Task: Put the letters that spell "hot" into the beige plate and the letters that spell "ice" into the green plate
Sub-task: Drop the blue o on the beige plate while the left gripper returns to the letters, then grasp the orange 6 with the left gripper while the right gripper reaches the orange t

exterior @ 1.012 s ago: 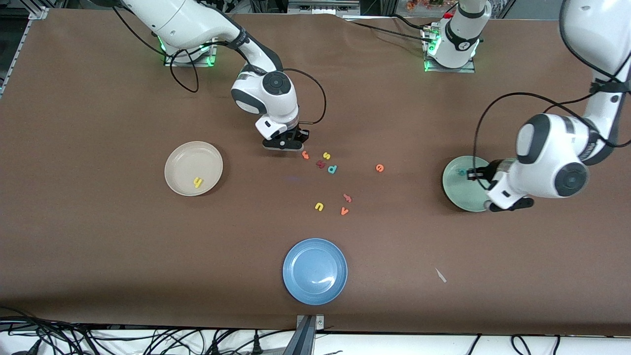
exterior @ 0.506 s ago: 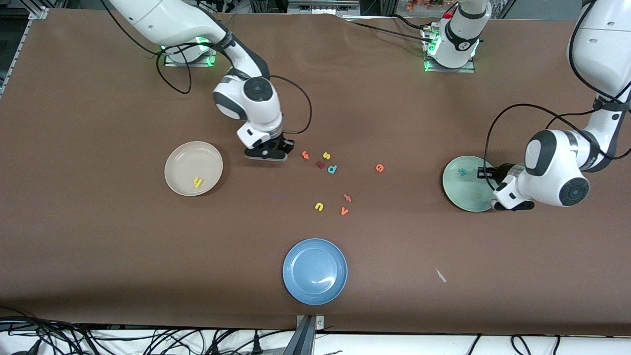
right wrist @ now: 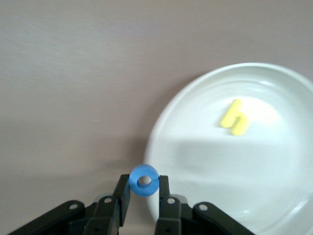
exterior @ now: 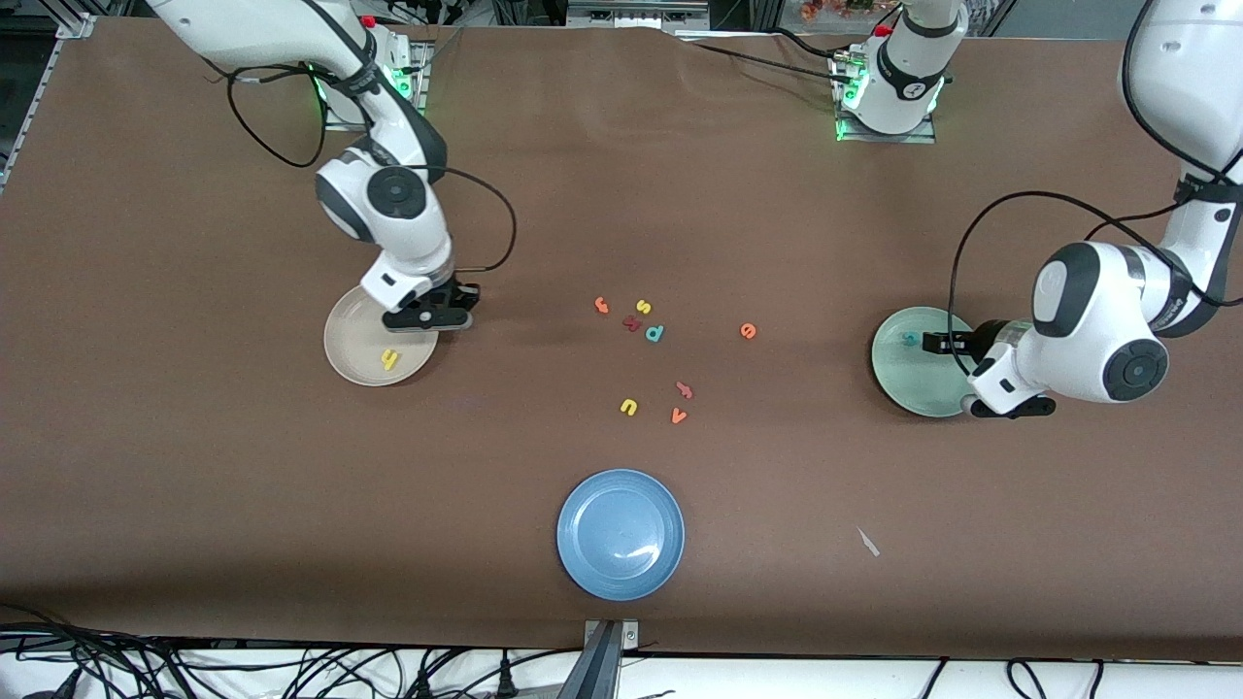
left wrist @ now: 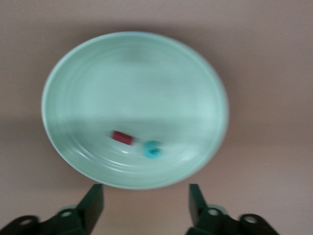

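Observation:
My right gripper [exterior: 427,316] hangs over the rim of the beige plate [exterior: 354,354], shut on the blue o [right wrist: 144,180]. The yellow h [exterior: 390,360] lies in that plate. My left gripper [left wrist: 145,191] is open and holds nothing, well above the edge of the green plate [exterior: 908,374] at the left arm's end. In that plate lie the dark red i [left wrist: 122,137] and the teal c [left wrist: 152,149]. The orange t [exterior: 601,305] and the orange e [exterior: 747,331] lie on the table between the plates.
Loose letters lie mid-table: a yellow s [exterior: 643,307], a dark red x-like one [exterior: 632,323], a teal p [exterior: 655,334], a yellow u [exterior: 628,407], a salmon one [exterior: 685,390] and an orange v [exterior: 679,416]. A blue plate [exterior: 621,534] sits nearest the front camera.
My right arm has carried the blue o from beside the letter cluster to the beige plate's rim. My left gripper has opened at the green plate and shifted slightly.

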